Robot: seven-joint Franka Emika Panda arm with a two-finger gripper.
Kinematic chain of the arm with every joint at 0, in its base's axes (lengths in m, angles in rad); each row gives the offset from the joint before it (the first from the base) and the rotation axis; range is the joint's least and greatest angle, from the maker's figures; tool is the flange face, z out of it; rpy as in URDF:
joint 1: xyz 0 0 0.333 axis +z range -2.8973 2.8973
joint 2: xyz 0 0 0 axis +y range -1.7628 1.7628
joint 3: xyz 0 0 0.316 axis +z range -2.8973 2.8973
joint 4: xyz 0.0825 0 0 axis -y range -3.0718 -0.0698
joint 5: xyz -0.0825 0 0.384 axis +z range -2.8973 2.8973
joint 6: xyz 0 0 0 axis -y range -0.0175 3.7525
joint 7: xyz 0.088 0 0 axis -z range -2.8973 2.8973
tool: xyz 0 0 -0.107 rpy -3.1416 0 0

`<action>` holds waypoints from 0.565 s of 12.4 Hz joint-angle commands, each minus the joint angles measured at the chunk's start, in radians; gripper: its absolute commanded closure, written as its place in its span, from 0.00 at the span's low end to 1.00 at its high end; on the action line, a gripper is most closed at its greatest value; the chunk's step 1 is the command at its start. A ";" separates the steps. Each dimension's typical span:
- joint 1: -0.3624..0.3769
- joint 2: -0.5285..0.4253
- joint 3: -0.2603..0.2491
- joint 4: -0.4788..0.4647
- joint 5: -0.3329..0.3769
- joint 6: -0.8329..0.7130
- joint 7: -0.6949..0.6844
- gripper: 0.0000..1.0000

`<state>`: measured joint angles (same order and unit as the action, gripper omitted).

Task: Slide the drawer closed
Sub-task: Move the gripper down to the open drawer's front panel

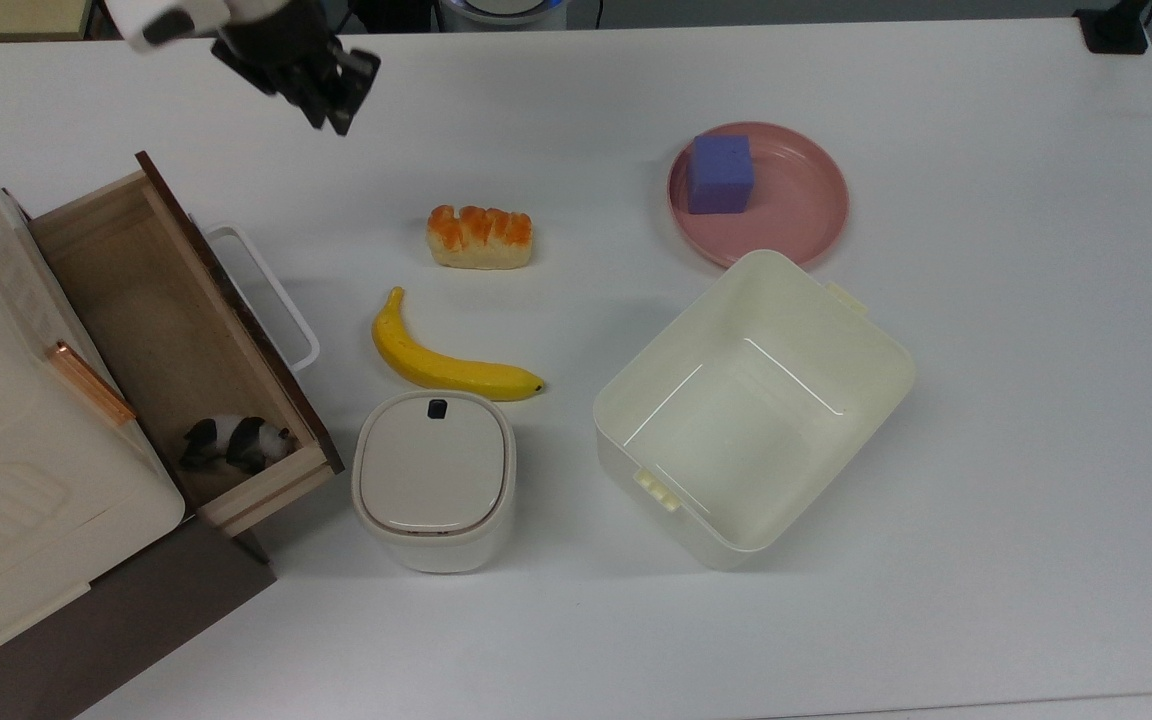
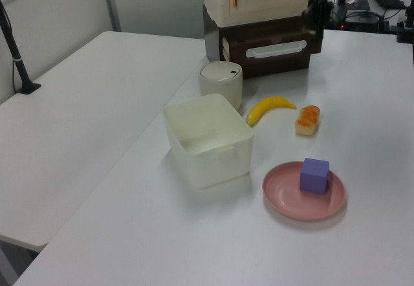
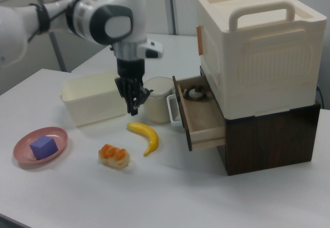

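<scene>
The drawer (image 1: 151, 330) stands pulled open with a panda toy (image 1: 236, 443) inside, the end effector (image 1: 328, 98) well apart above the table (image 1: 986, 450).

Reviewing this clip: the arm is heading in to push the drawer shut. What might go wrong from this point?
1. The tool hangs beyond the far corner of the drawer, not facing its white handle. An off-centre push might skew and jam it.
2. The lidded bin sits close by the drawer's near corner, with the banana just beyond; a low sweep may knock either.
3. The panda toy lies inside near the front panel and may shift on a hard shove.
</scene>
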<state>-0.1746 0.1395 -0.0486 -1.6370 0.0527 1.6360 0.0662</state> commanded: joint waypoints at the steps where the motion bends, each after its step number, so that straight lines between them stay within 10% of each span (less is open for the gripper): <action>1: 0.003 0.064 -0.010 0.003 -0.013 -0.002 0.046 1.00; 7: -0.005 0.172 -0.025 -0.052 -0.060 0.315 0.191 1.00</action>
<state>-0.1874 0.2517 -0.0681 -1.6652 0.0523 1.8262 0.1615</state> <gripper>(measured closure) 0.991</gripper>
